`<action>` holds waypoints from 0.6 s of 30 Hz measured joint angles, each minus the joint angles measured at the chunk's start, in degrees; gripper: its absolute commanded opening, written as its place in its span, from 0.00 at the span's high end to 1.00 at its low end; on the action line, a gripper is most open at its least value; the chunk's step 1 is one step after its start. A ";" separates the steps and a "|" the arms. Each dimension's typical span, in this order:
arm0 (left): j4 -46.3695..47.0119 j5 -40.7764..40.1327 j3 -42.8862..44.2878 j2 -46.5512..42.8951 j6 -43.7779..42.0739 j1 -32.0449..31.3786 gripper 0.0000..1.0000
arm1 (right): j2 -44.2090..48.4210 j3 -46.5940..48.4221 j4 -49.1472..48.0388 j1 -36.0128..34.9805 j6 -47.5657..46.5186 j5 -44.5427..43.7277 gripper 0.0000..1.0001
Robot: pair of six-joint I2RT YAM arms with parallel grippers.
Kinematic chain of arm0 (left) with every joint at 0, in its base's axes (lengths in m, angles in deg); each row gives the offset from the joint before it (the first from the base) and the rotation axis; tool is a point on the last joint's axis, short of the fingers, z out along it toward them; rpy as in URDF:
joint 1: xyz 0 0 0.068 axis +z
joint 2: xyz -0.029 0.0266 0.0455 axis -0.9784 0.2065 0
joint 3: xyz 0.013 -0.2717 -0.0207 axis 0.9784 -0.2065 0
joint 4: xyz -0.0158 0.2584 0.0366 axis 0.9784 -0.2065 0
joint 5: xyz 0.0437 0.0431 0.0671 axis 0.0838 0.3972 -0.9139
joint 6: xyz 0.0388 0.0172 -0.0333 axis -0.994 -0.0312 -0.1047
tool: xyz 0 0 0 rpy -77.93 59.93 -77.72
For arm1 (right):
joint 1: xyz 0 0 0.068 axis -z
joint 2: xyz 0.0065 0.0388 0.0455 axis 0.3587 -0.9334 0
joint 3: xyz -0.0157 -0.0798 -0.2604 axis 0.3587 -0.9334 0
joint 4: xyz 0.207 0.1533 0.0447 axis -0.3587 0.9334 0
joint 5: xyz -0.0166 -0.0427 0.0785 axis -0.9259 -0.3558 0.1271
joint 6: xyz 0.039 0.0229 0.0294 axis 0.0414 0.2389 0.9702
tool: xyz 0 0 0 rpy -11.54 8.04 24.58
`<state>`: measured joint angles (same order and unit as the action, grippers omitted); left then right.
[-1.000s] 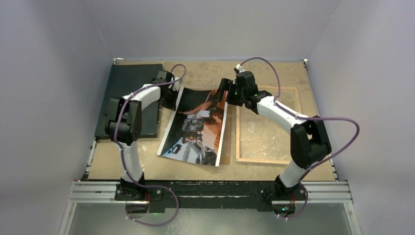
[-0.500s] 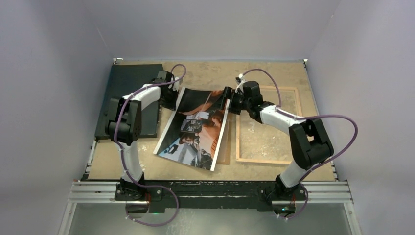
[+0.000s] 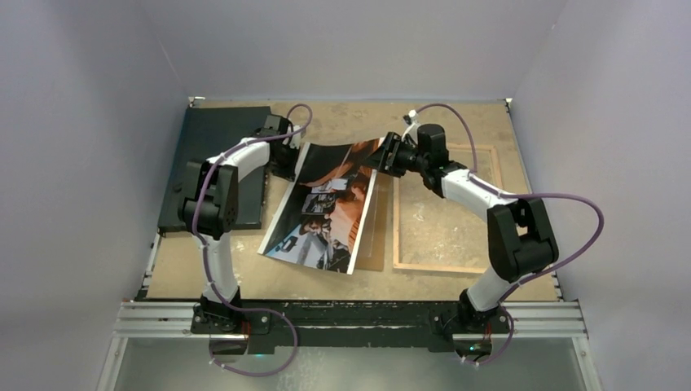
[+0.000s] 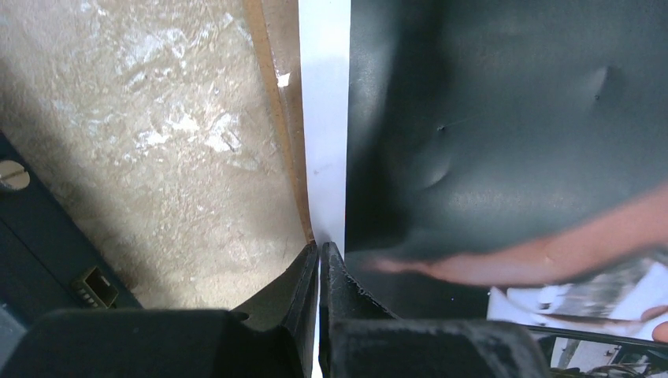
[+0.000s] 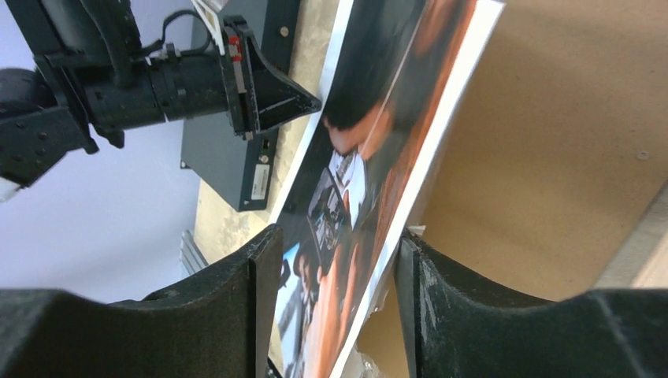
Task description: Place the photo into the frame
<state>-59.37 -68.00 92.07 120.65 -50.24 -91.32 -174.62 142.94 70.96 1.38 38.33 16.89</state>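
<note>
My left gripper point(image 4: 319, 250) is pinched on the white border of the photo point(image 3: 326, 208), which lies tilted just left of the frame point(image 3: 432, 266), while my right gripper point(image 5: 339, 236) straddles its frame-side edge, fingers apart.

I have two arms built alike, with smooth white shells on the long links and blocky matt-black housings at every joint. The left arm point(image 3: 244, 153) and the right arm point(image 3: 468, 189) each end in a black base point(image 3: 220, 314), where a tiny green light glows. A purple cable point(image 3: 562, 196) runs loose along each arm and arches off it in wide loops. My left end effector point(image 4: 319, 260) is black, and its two fingers taper to thin flat tips. My right end effector point(image 5: 336, 236) has broad, rounded black fingers point(image 5: 236, 291) with a dull sheen. A thin red line point(image 5: 233, 71) edges the black housing behind my left fingers.
</note>
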 measured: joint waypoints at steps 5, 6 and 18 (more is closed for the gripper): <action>0.17 -0.24 1.55 1.09 0.44 -0.28 1.00 | 0.48 -0.04 -1.36 2.69 1.22 1.31 0.51; 0.22 -0.26 1.68 1.18 0.48 -0.31 1.00 | 0.48 -0.04 -1.77 2.97 1.60 1.60 0.51; 0.35 -0.09 1.75 1.25 0.87 -0.33 1.00 | -3.61 -0.37 -13.25 3.10 7.23 5.84 0.34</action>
<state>-59.02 -68.08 93.82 121.90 -49.36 -91.64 -178.23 142.57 57.72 4.49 45.57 22.73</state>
